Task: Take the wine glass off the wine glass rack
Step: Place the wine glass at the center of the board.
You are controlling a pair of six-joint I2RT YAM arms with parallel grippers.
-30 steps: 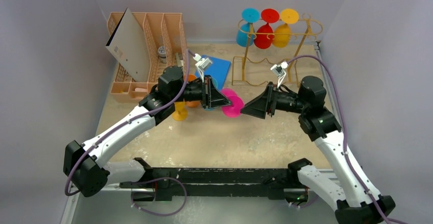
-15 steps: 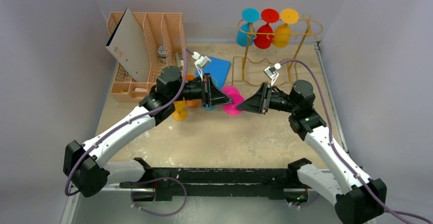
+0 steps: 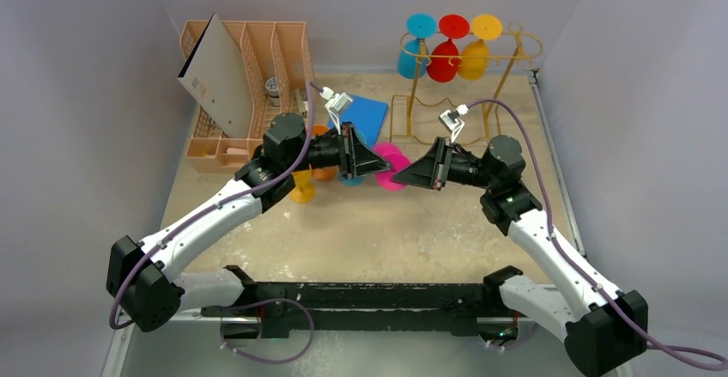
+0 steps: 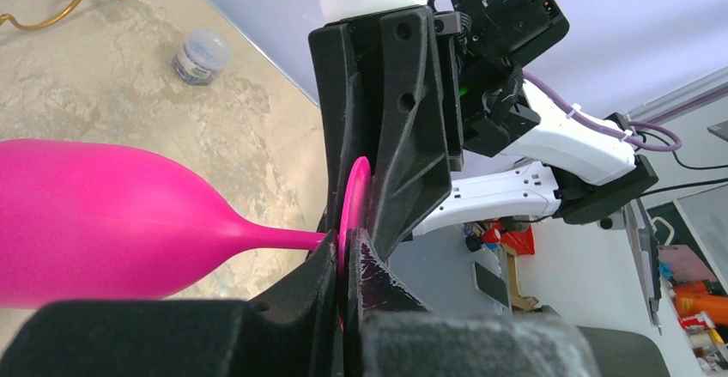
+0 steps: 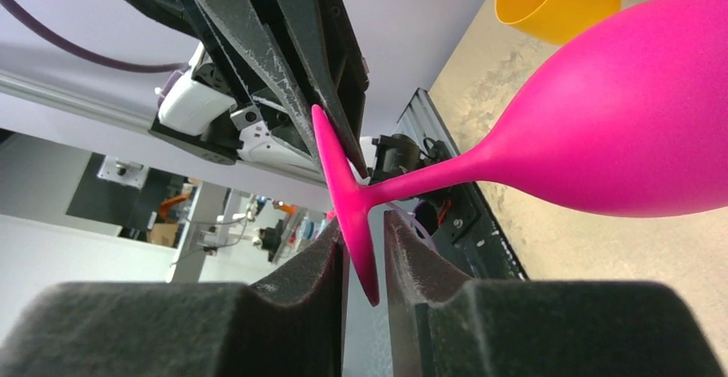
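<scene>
A pink wine glass (image 3: 391, 173) hangs upside down above the table's middle, off the gold wire wine glass rack (image 3: 512, 49) at the back right. My left gripper (image 3: 385, 169) is shut on the glass's round base, seen edge-on in the left wrist view (image 4: 354, 197). My right gripper (image 3: 403, 176) faces it from the right. Its jaws straddle the same base (image 5: 348, 197), narrowly open, with a slim gap still showing on the stem side. The bowl (image 5: 618, 111) points toward the table. Blue, red and yellow glasses (image 3: 443, 57) hang on the rack.
A peach slotted file organizer (image 3: 257, 51) with a leaning board stands at the back left. A blue pad (image 3: 367, 115) lies behind my left gripper. Yellow (image 3: 302, 190) and orange glasses lie under the left arm. A small jar (image 4: 199, 53) sits on the table.
My right arm has moved left to the pink glass, and its jaws have narrowed around the base. The left gripper kept its hold and stayed still.
</scene>
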